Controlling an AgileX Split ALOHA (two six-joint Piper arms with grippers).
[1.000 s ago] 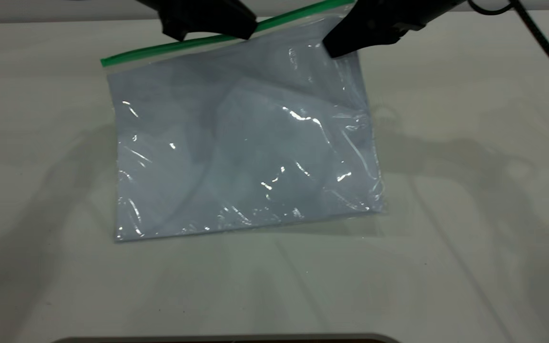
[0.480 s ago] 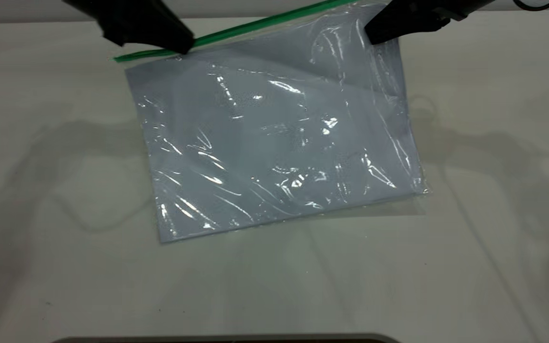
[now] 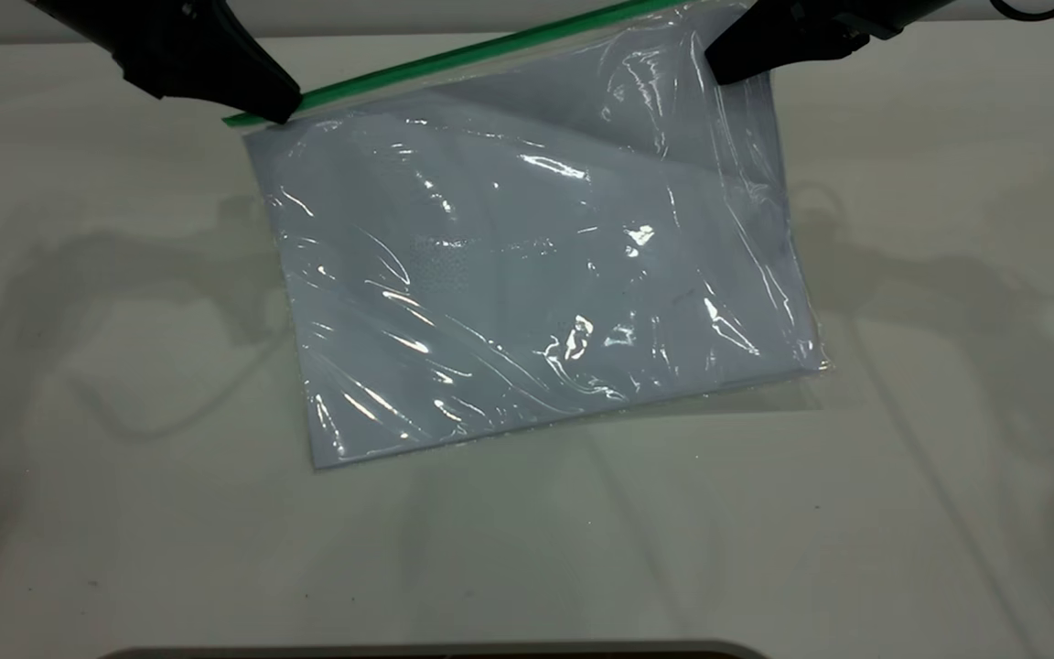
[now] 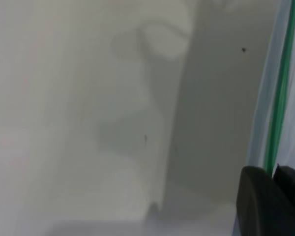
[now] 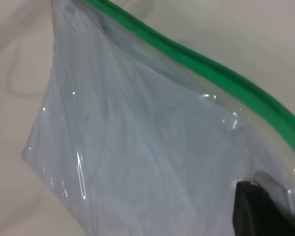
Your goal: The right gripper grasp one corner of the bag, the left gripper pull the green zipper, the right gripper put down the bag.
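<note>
Now two tools, left tool (image 3: 282,108) and right tool (image 3: 717,66), hold one bag (image 3: 527,275).

No readable text, labels, brands, numbers or signs anywhere in any view.

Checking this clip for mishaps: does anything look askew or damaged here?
Nothing damaged. The bag hangs tilted and crinkled, its upper right corner pinched by the right claw, while the left claw sits at the green zipper's lower left end.
</note>
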